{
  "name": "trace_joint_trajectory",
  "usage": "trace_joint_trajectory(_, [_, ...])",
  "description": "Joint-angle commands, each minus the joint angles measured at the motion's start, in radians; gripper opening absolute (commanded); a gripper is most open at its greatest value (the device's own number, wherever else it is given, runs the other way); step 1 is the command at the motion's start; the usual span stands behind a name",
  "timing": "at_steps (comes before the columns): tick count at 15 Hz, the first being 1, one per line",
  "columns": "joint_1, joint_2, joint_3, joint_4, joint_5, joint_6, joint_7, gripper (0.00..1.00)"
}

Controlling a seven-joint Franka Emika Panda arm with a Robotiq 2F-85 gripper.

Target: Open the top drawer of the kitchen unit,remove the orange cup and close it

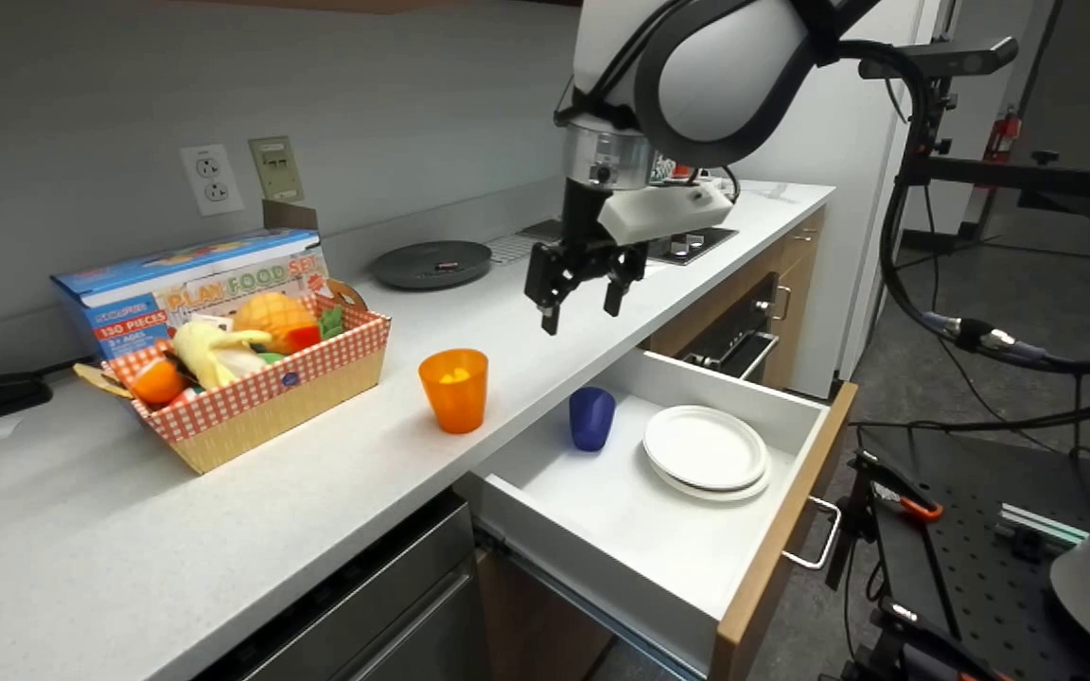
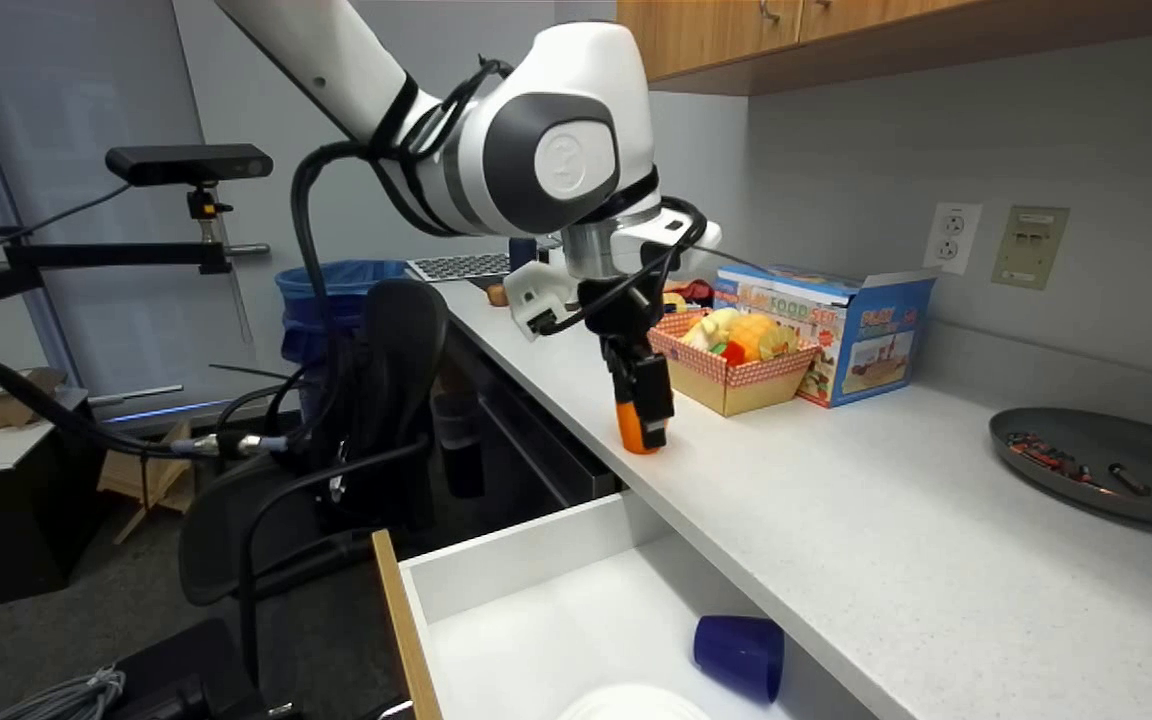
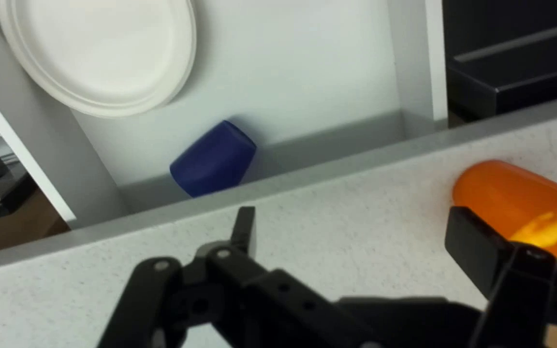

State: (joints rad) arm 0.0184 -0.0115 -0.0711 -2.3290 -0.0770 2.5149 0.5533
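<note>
Your gripper (image 1: 582, 315) stood wide, holding nothing, near the orange cup (image 1: 455, 397). A low swing that way risked toppling it.

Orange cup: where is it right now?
In an exterior view, the orange cup stands upright on the white worktop near its front edge, right of the play-food basket and left of the open top drawer.

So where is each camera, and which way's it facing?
Exterior view: above the worktop, looking down into the top drawer; arm, gripper show.
Exterior view: across the drawer, facing back toward the food basket; arm, gripper show.
Wrist view: on the arm, looking down on worktop and drawer; only gripper shows.
Both exterior views share the orange cup.
</note>
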Motion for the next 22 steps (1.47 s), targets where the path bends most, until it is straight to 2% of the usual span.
trace_joint_trajectory(1, [-0.036,-0.095,0.004,-0.141,0.053,-0.036,-0.140,1.00])
trace_joint_trajectory(7, [-0.077,-0.163,0.000,-0.291,0.047,-0.070,-0.241,1.00])
trace_joint_trajectory(10, [-0.097,-0.203,0.004,-0.374,0.017,-0.043,-0.229,1.00])
trace_joint_trajectory(15, [-0.126,-0.268,0.007,-0.482,-0.007,-0.065,-0.232,1.00])
trace_joint_trajectory(16, [-0.128,-0.229,0.007,-0.426,-0.006,-0.093,-0.238,1.00])
trace_joint_trajectory(22, [-0.145,-0.232,0.004,-0.425,-0.020,-0.168,-0.258,1.00])
